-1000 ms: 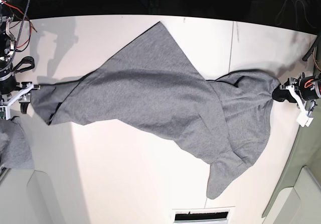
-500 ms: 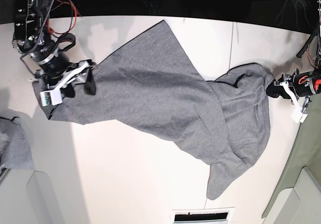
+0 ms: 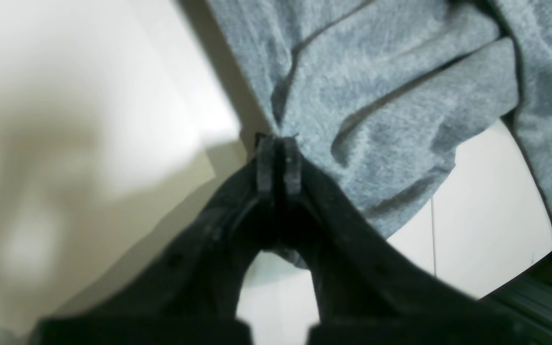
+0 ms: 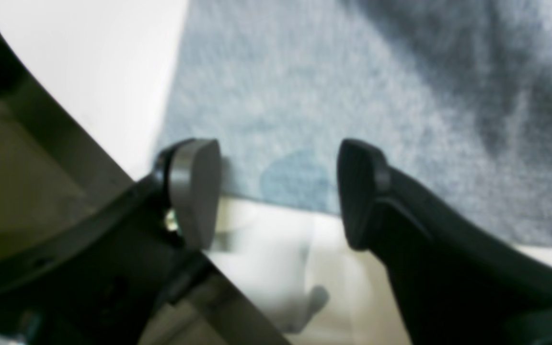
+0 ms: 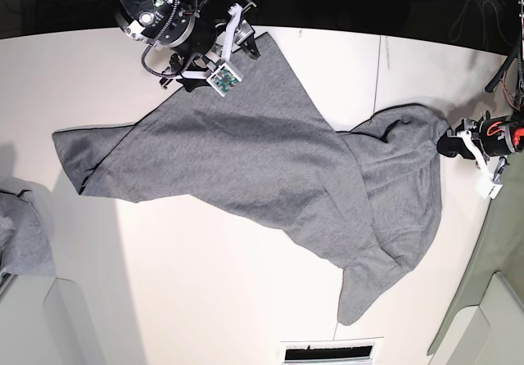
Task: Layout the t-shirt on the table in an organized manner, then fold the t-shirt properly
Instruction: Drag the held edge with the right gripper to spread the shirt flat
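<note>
From my station, at the far side in the base view, the t-shirt (image 5: pixel 270 168) lies spread but skewed across the table (image 5: pixel 205 299), one tail trailing toward the far edge and a bunched end out to the side. A second, smaller bunch of grey cloth (image 5: pixel 20 238) sits at the table's edge, apart from the shirt; I leave it out of the job.

The left gripper (image 3: pixel 279 165) is clenched on a pinch of the t-shirt, fabric gathered into folds that fan out from its tips. The right gripper (image 4: pixel 278 191) stands released, its jaws wide, hovering just over a straight edge of the cloth at my side of the table; nothing is between its pads (image 4: pixel 194 189).

My judgement: the layout stage is in hand, and the right arm is lining up on the near corner. To do it well, I would bring the jaws down squarely over the hem, take only one layer's edge, then draw against the left hold until the body lies flat.

Containers: none identifiable in any view, so no contents to report
</note>
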Available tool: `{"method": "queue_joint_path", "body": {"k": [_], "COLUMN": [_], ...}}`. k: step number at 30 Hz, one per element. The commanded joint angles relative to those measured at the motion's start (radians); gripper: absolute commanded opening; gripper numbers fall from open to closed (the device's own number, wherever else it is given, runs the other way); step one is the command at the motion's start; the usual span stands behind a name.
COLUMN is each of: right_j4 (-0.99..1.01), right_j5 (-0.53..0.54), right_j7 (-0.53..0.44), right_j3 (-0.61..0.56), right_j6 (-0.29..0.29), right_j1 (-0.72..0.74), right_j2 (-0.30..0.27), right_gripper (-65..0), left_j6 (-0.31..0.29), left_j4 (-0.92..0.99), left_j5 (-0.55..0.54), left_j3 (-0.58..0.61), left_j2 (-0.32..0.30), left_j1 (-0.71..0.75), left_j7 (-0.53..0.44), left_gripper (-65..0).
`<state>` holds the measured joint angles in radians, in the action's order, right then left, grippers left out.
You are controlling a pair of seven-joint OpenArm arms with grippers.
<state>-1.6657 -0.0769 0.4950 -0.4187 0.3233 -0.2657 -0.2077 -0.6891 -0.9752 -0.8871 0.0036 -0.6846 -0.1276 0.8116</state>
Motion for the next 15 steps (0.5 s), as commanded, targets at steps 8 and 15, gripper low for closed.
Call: {"method": "queue_joint_path", "body": {"k": [8, 15], "right_j4": [0.160, 0.195], "right_j5": [-0.092, -0.131], "right_j7": [-0.077, -0.084], "right_j3": [-0.110, -0.177], "right_j6": [-0.096, -0.179], "right_j1": [0.071, 0.137], "right_j2": [0.003, 0.008], "right_gripper": [-26.8, -34.1], "left_j6": [-0.009, -0.009], "left_j4": [-0.012, -0.012], "left_j5": [-0.016, -0.037], "left_j3": [-0.008, -0.007], "left_j2": [-0.022, -0.022], "left_j1": [0.001, 0.031], "left_j7": [-0.035, -0.057], "left_gripper": [-65.0, -65.0]}}
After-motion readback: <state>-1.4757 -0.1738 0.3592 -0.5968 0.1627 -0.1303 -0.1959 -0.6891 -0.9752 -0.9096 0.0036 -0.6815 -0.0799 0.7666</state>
